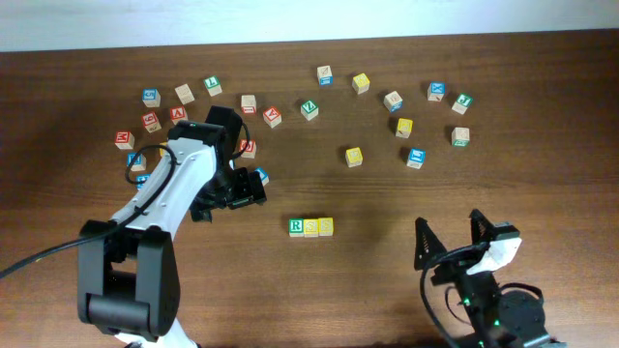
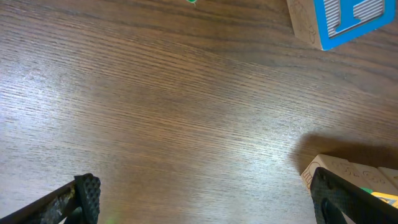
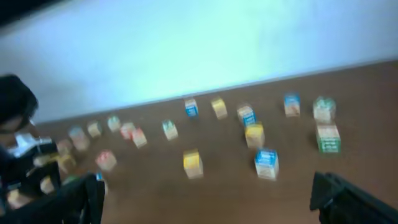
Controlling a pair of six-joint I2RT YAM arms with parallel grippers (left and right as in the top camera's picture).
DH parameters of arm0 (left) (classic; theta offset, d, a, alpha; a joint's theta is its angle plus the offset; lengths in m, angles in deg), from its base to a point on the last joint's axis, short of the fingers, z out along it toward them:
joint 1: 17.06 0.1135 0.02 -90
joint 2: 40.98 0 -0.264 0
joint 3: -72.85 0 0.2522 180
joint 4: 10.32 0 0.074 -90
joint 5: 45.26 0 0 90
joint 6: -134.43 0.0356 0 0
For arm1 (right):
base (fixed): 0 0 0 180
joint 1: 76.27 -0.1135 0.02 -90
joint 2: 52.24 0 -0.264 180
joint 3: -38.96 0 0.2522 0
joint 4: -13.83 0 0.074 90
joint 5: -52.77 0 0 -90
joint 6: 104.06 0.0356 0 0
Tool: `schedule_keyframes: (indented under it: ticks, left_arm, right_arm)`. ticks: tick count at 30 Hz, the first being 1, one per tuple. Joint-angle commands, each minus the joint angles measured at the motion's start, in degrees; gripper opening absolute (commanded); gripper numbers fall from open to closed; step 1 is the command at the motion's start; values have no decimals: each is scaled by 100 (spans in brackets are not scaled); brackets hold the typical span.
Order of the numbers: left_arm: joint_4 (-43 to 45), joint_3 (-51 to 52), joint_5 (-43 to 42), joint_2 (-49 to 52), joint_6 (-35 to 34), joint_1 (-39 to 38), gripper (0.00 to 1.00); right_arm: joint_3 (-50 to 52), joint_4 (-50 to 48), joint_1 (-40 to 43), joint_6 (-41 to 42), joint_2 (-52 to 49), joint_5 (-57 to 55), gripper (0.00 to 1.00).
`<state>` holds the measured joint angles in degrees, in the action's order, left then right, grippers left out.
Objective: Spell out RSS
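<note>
Overhead: the RSS row (image 1: 310, 227) lies mid-table (image 1: 387, 300). The green R cube (image 1: 296, 226) is at its left end, touching two yellow S cubes (image 1: 326, 226). The left gripper (image 1: 232, 198) hovers just left of and beyond the row, apart from it. The right gripper (image 1: 447, 220) sits near and to the right, jaws spread and empty. Other cubes (image 1: 404, 127) are scattered farther back.

Left wrist: the left gripper (image 2: 205, 199) is spread wide over bare wood, holding nothing. A blue-faced cube (image 2: 339, 18) lies far right, and a pale cube (image 2: 348, 171) is beside the right finger.

Right wrist: blurred. The right gripper (image 3: 211, 199) is wide apart and empty, and the row probably lies lost in the blur.
</note>
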<state>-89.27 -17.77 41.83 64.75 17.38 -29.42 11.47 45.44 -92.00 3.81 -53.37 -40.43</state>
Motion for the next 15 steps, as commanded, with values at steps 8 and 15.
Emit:
schedule_keyframes:
  ticks: [8, 15]
  left_arm:
    - [-4, -76, 39, -140, 13, 26, 99]
    - [-4, -76, 39, -140, 13, 26, 99]
  right_arm:
    - [1198, -1650, 356, -802, 94, -66, 98]
    - [1342, -1333, 973, -1370, 94, 33, 98]
